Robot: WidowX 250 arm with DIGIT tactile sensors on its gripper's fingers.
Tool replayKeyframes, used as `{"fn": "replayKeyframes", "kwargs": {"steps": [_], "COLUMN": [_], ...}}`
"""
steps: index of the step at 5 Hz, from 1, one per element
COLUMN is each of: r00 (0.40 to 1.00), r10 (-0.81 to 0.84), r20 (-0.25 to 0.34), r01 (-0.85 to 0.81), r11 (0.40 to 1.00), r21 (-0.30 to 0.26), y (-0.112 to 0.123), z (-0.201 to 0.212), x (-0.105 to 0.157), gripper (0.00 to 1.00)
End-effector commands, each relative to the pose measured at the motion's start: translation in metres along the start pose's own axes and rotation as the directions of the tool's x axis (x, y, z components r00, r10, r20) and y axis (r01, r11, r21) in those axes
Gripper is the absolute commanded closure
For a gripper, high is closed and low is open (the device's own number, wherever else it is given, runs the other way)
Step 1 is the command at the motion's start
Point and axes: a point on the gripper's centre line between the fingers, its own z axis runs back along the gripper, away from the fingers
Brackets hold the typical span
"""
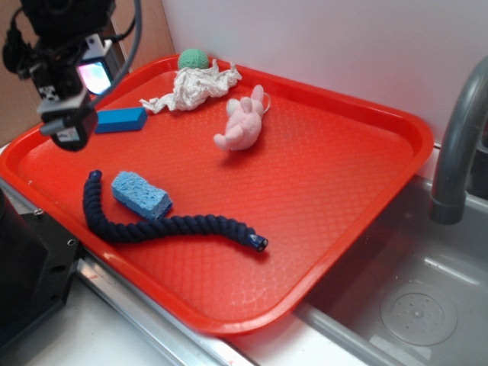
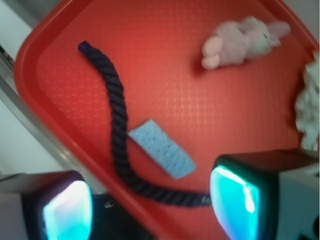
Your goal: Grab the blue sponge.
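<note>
Your blue sponge (image 1: 141, 194) lay flat on the red tray (image 1: 335, 183), touching the navy rope's (image 1: 164, 227) inner curve. Your gripper (image 2: 150, 202) hovered at the sponge's ten o'clock, fingers (image 2: 235, 197) spread wide, holding nothing.

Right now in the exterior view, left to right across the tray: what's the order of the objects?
Gripper → dark blue block → blue sponge → white rag → pink plush toy. Left out: the navy rope, which spans under several of these, and the green ball, which overlaps the rag.
</note>
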Motion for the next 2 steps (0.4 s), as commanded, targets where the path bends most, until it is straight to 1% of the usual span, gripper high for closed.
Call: {"fn": "replayKeyframes", "kwargs": {"steps": [1,2], "r00": [0.998,0.995], "r10": [-0.060,-0.092], "r20": [-0.009,-0.047], "r01": [0.060,0.093], "r11": [0.998,0.996], "r21": [0.028,0.017], "y": [0.014,0.014], "z": [-0.047,-0.072], "x": [-0.011,-0.013], "gripper": [0.00,0.00]}}
